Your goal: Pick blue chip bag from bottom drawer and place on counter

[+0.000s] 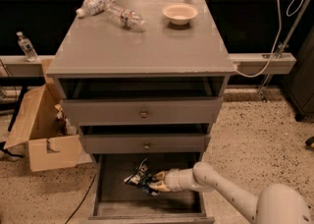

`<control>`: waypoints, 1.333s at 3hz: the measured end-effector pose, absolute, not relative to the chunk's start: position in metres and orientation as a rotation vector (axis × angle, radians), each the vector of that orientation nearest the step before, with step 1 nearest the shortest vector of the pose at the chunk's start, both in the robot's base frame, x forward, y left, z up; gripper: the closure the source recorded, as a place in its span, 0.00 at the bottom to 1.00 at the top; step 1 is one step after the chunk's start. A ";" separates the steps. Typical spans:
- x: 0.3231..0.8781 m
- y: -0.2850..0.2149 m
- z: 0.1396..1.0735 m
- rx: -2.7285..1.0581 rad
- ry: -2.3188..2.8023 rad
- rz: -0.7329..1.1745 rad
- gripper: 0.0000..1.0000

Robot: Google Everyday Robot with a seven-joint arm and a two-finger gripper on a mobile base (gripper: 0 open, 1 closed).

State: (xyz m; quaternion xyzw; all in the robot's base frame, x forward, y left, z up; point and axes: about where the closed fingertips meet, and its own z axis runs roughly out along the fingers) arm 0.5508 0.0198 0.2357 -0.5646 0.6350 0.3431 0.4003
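The blue chip bag [138,177] is dark blue foil with white lettering. It sits tilted up inside the open bottom drawer [113,199], left of centre. My gripper [157,181] reaches into the drawer from the right on its white arm, and its fingers are closed on the bag's right edge. The bag looks lifted a little off the drawer floor. The counter [142,41] is the flat grey top of the cabinet, far above the gripper.
Two clear plastic bottles [110,8] lie at the counter's back left and a small bowl [180,13] at its back right. Two upper drawers with knobs [143,114] hang just over the bottom drawer. An open cardboard box [37,129] stands left of the cabinet.
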 end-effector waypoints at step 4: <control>0.521 0.012 0.355 -1.602 1.503 0.764 1.00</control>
